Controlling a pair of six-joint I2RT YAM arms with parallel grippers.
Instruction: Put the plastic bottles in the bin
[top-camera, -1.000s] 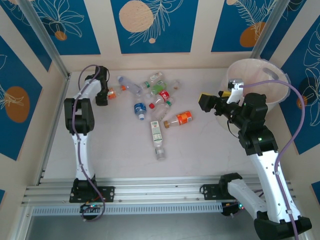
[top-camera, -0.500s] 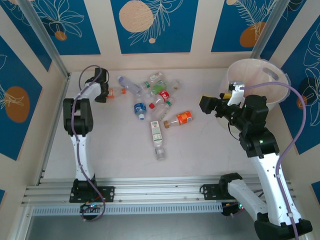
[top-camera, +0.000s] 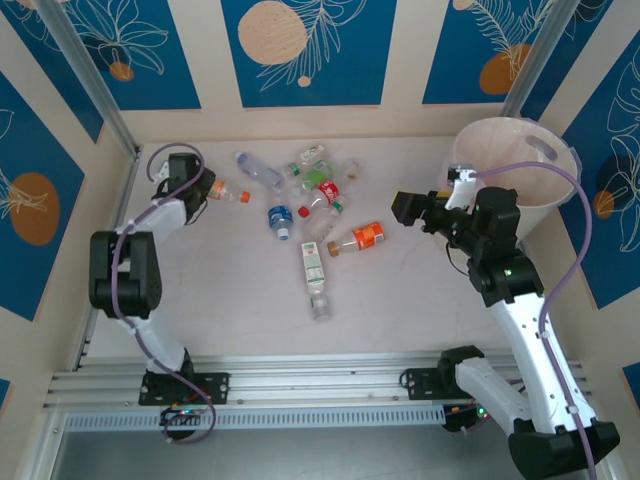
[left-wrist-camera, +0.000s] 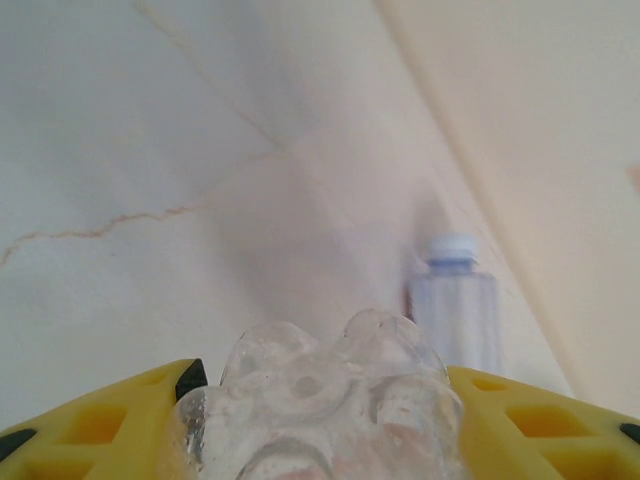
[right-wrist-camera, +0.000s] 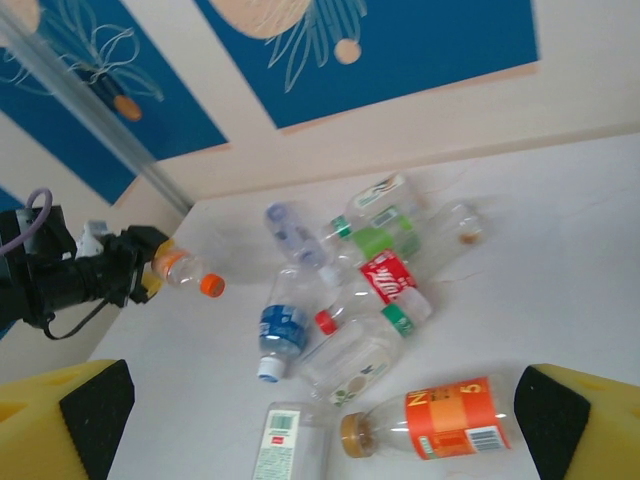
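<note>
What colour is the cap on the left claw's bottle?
Orange cap on the held bottle; clearest in the right wrist view.

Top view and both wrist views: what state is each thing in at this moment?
Left gripper: shut on the orange-cap bottle.
Right gripper: open, empty.
Bin: upright, open-topped; contents cannot be told.
Orange-label bottle: capped, lying on its side on the table.
White-label bottle: lying flat.
Heap of remaining bottles: loose, lying on their sides.
</note>
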